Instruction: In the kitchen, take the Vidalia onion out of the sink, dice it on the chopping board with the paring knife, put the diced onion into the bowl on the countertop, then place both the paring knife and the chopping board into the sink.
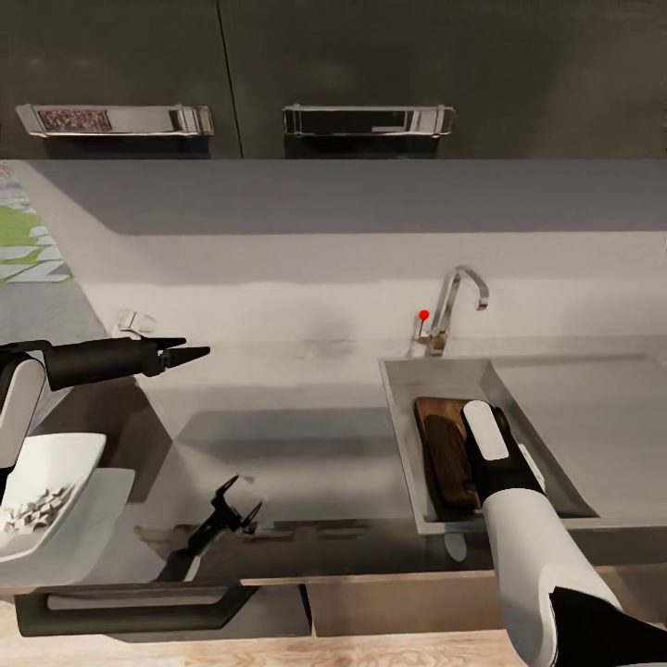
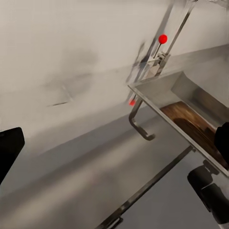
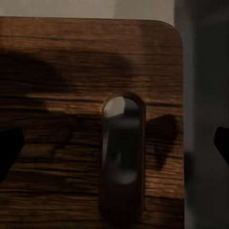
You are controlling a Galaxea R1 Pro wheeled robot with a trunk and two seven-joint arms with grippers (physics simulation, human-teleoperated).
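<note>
— Where's the board (image 1: 443,449) now?

— In the sink (image 1: 400,408), lying along its left wall, its slot end under the right claw (image 3: 114,143). From the right wrist view the two finger tips sit wide apart at either edge of the picture with nothing between them, so I'd say that claw is open and holds nothing.

— What could go wrong?

— The biggest worry, to my eye, is the right arm (image 1: 519,547): it reaches deep into the sink, and lifting out crooked could catch the board's edge or knock the sink's right wall. Next, the tap (image 1: 454,306) stands just behind the sink, so a high swing back could clip it. Smaller still: the left claw (image 1: 190,352) hangs over the counter (image 1: 306,445) well left of the sink, fingers spread wide with nothing in them; a careless sweep could nudge the bowl (image 1: 56,482) at the counter's far left and spill the dice (image 1: 37,509).

— And the knife?

— I can't make it out; the arm hides much of the sink.

— Count, then?

— One counter, one sink, two arms, one board, one bowl, one tap, two claws, and dice too many and too small to number.
</note>
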